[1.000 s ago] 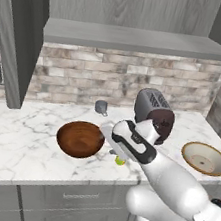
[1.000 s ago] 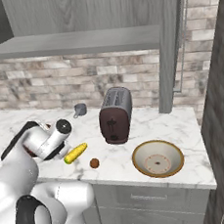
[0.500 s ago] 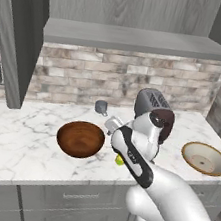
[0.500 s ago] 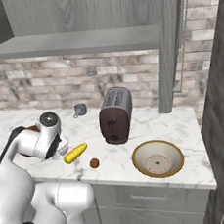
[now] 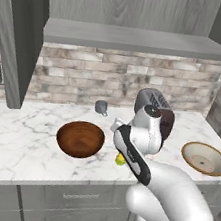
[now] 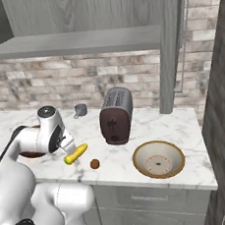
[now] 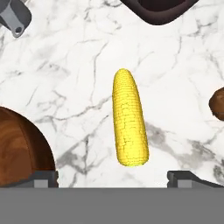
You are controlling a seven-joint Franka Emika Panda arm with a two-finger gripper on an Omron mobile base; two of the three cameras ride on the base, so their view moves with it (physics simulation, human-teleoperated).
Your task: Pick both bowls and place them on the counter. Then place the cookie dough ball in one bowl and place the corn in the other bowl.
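From the left base view, the dark wooden bowl (image 5: pixel 80 138) sits upright on the marble counter (image 5: pixel 21 144), and serves here as the landmark. Just to its right the arm bends down over the slab, and a sliver of the yellow corn (image 5: pixel 120 159) peeks out beneath the wrist, near the bowl's right rim. Behind the bowl, toward the brick wall, stands a small grey mug (image 5: pixel 101 107). Further right of the bowl, past the arm, is the toaster (image 5: pixel 158 112), and well beyond that the shallow tan bowl (image 5: pixel 205 158) rests on the counter.

From the right base view, the wooden bowl (image 6: pixel 31 154) is mostly hidden behind the arm. The corn (image 6: pixel 75 154) lies on the counter just right of it, the cookie dough ball (image 6: pixel 94 164) a little further right. The tan bowl (image 6: pixel 158 159) sits well apart, past the toaster (image 6: pixel 116 116).

In the hand view, the gripper (image 7: pixel 113 177) hovers over the corn (image 7: pixel 128 124) with its fingertips (image 7: pixel 43 177) spread wide apart, holding nothing. The wooden bowl's rim (image 7: pixel 22 148) shows at the left, the dough ball (image 7: pixel 218 103) at the right edge, the mug (image 7: pixel 15 17) at top left.
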